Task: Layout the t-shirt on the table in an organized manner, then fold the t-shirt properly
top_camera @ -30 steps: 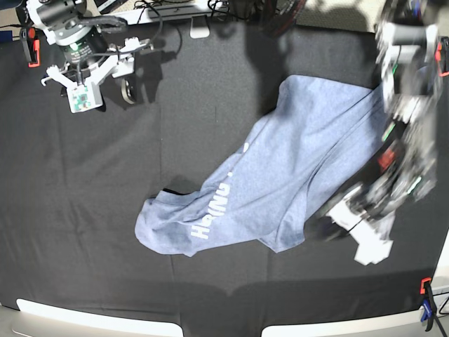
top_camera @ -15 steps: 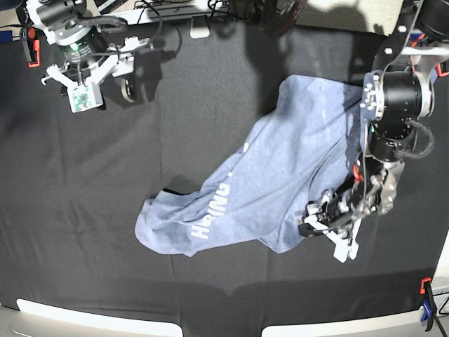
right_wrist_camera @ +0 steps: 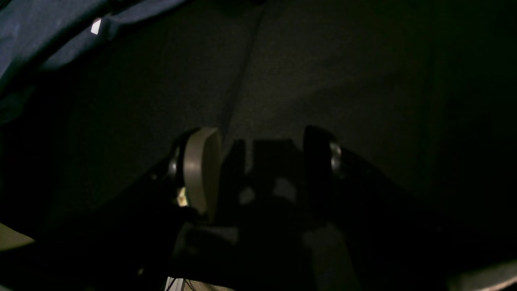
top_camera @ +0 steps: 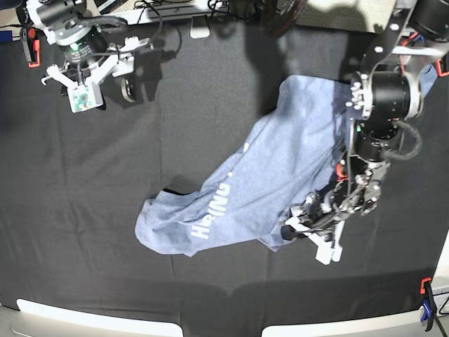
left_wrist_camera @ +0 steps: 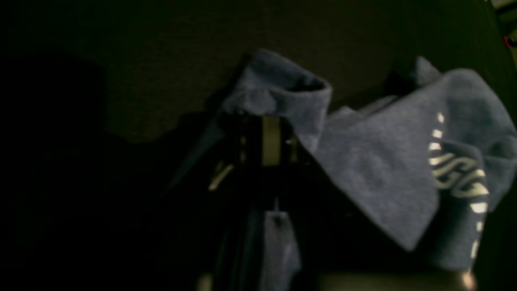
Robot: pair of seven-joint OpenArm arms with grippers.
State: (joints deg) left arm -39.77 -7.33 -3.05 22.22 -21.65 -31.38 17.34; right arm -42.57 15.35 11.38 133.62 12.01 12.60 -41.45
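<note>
The light blue-grey t-shirt (top_camera: 280, 161) lies crumpled and slanted across the middle of the black table (top_camera: 105, 210), its white lettering (top_camera: 214, 210) facing up near the lower left part. My left gripper (top_camera: 291, 230) sits at the shirt's lower right corner. In the left wrist view the left gripper (left_wrist_camera: 270, 133) is shut, with a bunched fold of the t-shirt (left_wrist_camera: 375, 161) wrapped over the tips. My right gripper (top_camera: 88, 77) hangs open at the far left corner, well away from the shirt. In its own view the right gripper (right_wrist_camera: 260, 149) has only black cloth beneath it.
Orange clamps hold the cloth at the far left (top_camera: 31, 45) and near right (top_camera: 424, 286), with a blue clamp (top_camera: 428, 312) below the latter. A white rim (top_camera: 91, 319) runs along the near edge. Cables and a white stand (top_camera: 200, 28) crowd the far edge.
My left gripper has slid left onto the shirt's lower right corner and closed on the fabric there. The right arm has stayed still.
</note>
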